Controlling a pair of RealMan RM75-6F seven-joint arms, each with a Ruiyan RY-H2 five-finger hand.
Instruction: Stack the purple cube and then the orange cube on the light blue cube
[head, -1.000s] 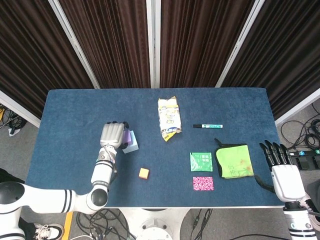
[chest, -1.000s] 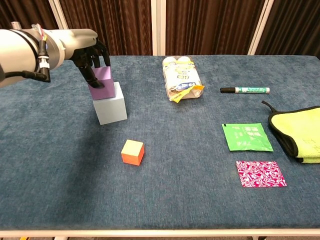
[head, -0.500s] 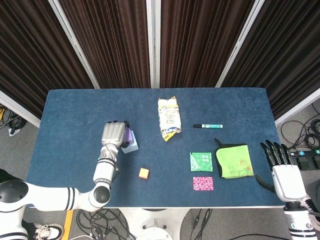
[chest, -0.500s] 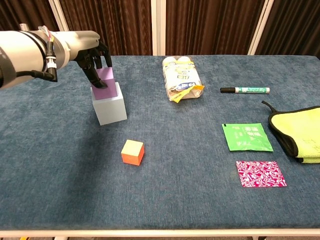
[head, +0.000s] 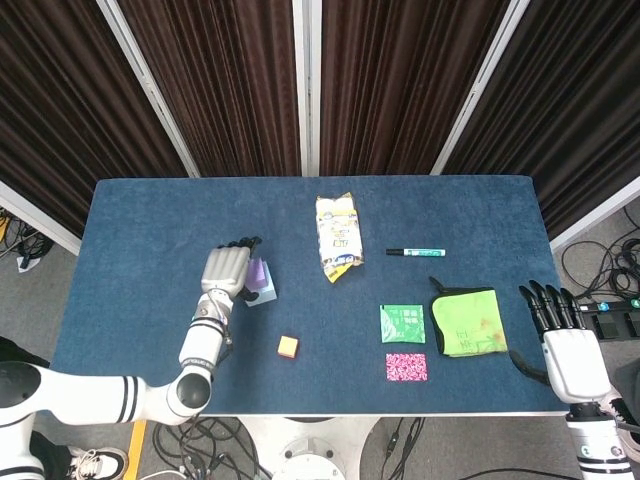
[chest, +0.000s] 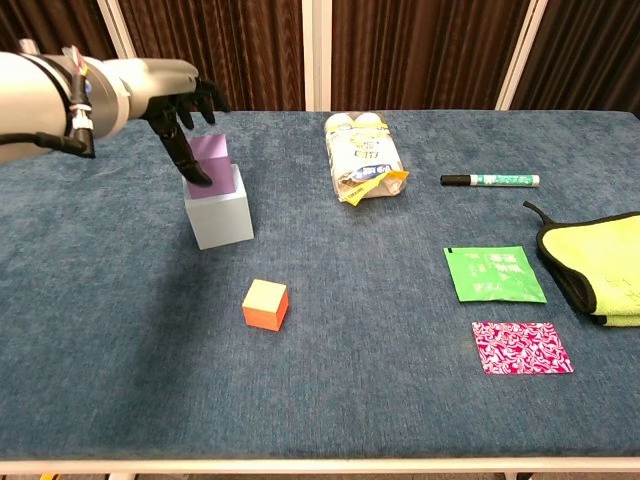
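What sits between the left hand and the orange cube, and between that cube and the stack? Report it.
Nothing visible. The left hand hangs by the small purple cube atop the larger light blue cube. The small orange cube lies apart on bare blue cloth table, with open cloth between it and the stack.

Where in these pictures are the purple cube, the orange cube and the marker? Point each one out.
purple cube (chest: 213, 153), chest view, on its front face.
orange cube (chest: 266, 295), chest view, on its top face.
marker (chest: 495, 181), chest view, on the middle of its barrel.
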